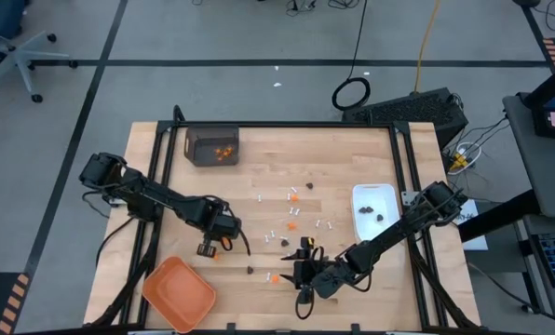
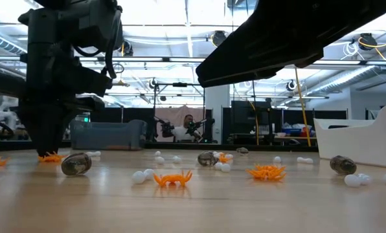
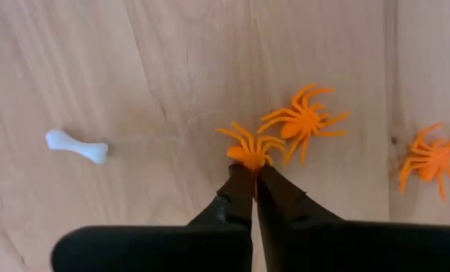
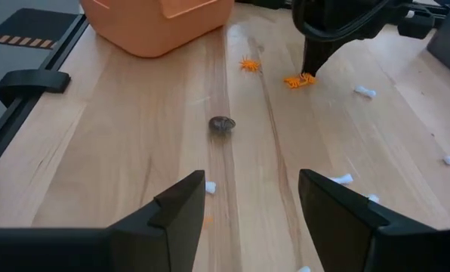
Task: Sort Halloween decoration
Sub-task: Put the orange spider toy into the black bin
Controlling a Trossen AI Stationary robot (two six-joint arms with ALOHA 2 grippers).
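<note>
Two fingers of the left gripper (image 3: 249, 172) are pinched together on the rear of an orange spider (image 3: 249, 147), tips down at the wooden table (image 1: 343, 158). A second spider (image 3: 304, 121) lies just beside the held one, legs almost touching, and a third spider (image 3: 431, 157) sits farther out past that. On the other side of the fingers a small white bone (image 3: 76, 146) lies near, apart from everything.

From above, the left gripper (image 1: 209, 244) is near the front left of the table, with the orange tray (image 1: 178, 293) just in front of it at the table's front edge. A dark bin (image 1: 211, 145) with orange bits inside stands well behind it at the back edge.

Right gripper (image 4: 251, 200): fingers wide apart, nothing between them, hovering above the table. Just beyond its fingertips lie two white bones (image 4: 211, 187) and (image 4: 340, 179); a dark brown bug (image 4: 223, 125) lies a little farther out. From above, the right gripper (image 1: 305, 265) is at the front middle, near the left one. A white dish (image 1: 375, 210) with dark pieces in it sits well off on the right.

Loose white bones, orange spiders and dark bugs are scattered over the middle of the table, between the two grippers and beyond them.
</note>
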